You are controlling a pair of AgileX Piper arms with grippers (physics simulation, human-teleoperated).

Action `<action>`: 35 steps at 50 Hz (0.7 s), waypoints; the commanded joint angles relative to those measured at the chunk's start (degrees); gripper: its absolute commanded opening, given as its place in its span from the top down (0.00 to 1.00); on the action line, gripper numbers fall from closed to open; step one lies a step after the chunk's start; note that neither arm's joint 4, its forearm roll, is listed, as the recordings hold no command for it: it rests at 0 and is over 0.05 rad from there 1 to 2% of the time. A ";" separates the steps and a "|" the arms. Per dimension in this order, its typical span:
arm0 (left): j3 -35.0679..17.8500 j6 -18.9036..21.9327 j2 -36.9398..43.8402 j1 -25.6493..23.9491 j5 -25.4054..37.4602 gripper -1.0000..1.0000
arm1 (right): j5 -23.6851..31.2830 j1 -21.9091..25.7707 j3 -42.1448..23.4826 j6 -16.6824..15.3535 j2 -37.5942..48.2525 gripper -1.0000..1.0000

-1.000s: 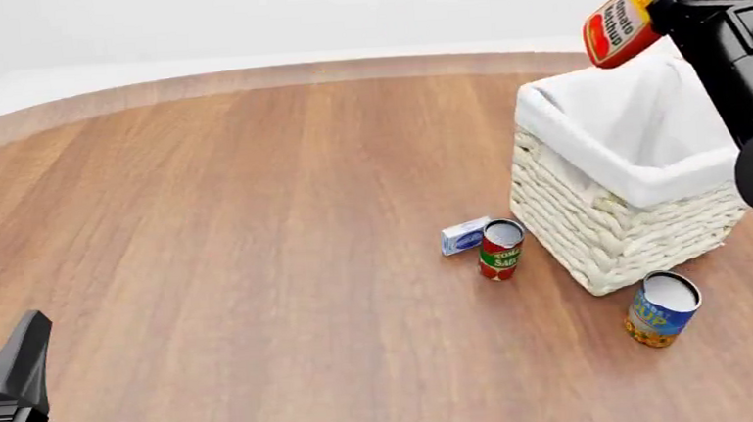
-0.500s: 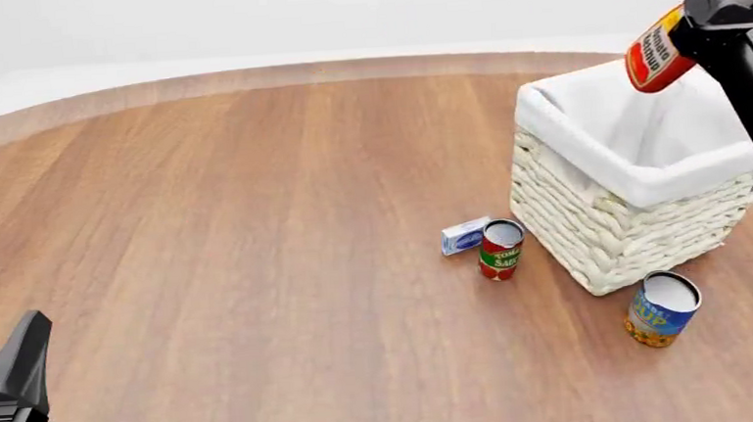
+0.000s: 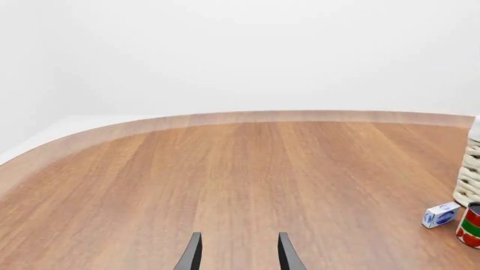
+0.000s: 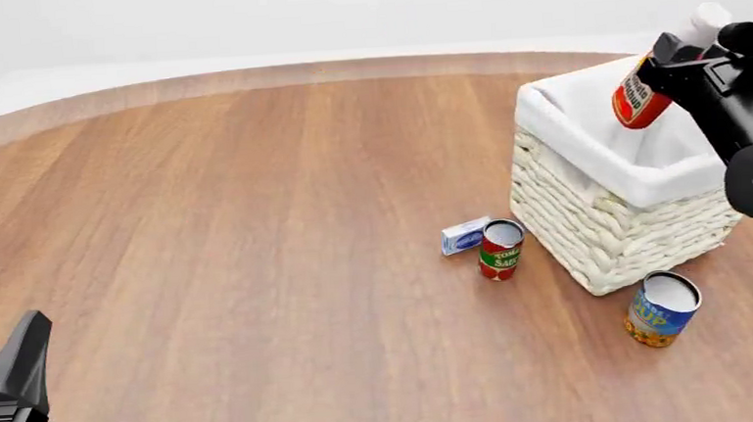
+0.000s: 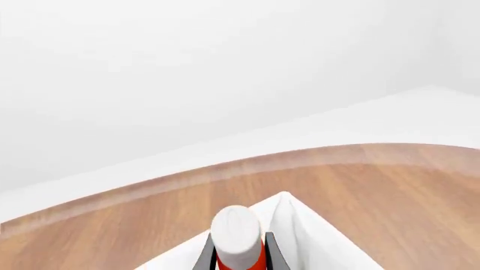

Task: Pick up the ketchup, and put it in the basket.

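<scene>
The ketchup (image 4: 640, 102), its label print too small to read, hangs tilted over the basket (image 4: 613, 226), clamped between the fingers of the right gripper (image 4: 676, 63). Beside the basket stand a red can (image 4: 500, 250) lettered "TOMATO", a small blue-and-white box (image 4: 464, 236) and a blue can (image 4: 661, 309). The left gripper (image 3: 238, 253) hovers over the table (image 4: 247, 229), jaws apart.

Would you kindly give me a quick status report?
Right gripper shut on ketchup, tilted over basket. Left gripper open, idle. Nothing blocking.
</scene>
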 commanded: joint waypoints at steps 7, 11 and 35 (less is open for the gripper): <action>0.00 -0.01 -0.01 -0.01 0.00 0.00 | 1.57 -1.54 -1.07 -2.42 2.85 1.00; 0.00 0.01 0.00 0.00 0.00 0.00 | 2.07 -1.77 -1.40 -2.93 3.44 1.00; 0.00 0.00 0.00 -0.01 0.00 0.00 | 5.51 -1.81 -4.57 -4.14 7.31 1.00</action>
